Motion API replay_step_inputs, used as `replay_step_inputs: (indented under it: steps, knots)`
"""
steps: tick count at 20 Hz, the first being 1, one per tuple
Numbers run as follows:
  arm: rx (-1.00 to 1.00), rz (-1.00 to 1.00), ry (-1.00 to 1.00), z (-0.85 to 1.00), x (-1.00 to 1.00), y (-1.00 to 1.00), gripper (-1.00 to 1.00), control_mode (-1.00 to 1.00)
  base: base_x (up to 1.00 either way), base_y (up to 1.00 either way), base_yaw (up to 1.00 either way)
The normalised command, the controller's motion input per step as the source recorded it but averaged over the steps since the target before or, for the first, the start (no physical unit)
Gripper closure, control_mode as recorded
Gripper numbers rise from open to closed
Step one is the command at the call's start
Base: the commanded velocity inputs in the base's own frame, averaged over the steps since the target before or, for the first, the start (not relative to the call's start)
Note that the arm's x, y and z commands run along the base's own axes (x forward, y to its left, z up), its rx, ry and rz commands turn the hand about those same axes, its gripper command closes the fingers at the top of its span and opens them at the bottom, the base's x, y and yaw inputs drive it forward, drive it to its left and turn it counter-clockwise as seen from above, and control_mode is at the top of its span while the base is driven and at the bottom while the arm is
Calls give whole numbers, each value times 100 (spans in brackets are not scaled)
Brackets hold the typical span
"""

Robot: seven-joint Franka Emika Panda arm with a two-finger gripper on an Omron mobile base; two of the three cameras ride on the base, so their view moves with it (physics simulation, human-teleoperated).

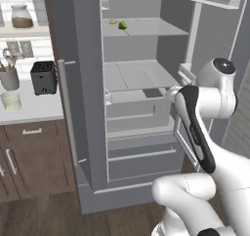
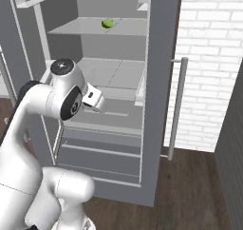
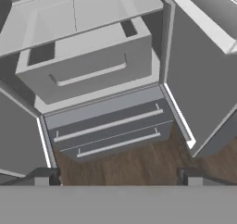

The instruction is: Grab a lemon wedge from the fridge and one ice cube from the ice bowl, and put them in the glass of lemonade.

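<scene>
The grey fridge (image 1: 85, 84) (image 2: 159, 81) stands with both doors swung open. A small yellow-green lemon wedge (image 1: 122, 25) (image 2: 107, 23) lies on its upper shelf, well above my hand. My gripper (image 3: 118, 177) is open, nothing between its fingertips (image 3: 44, 177), and it points down at the crisper bin (image 3: 88, 63) and the two lower drawers (image 3: 109, 126). A short glass of lemonade (image 1: 10, 101) with pale liquid sits on the counter at the far left. The ice bowl is out of view.
The open left door with its long handle (image 1: 68, 113) stands between the fridge and the counter. A black toaster (image 1: 44, 77) and a grey utensil cup (image 1: 9, 78) share that counter. The right door's handle (image 2: 176, 105) faces a white brick wall (image 2: 209, 58). Below is wood floor (image 3: 134, 160).
</scene>
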Motion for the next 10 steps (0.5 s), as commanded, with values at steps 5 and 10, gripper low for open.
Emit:
replay_step_inputs:
  steps: [5,10]
  knots:
    - [-6,-3,-1,0,-42,-2,-100,-100,0,0,0]
    - [0,-3,0,0,9,-2,-100,-100,0,0,0]
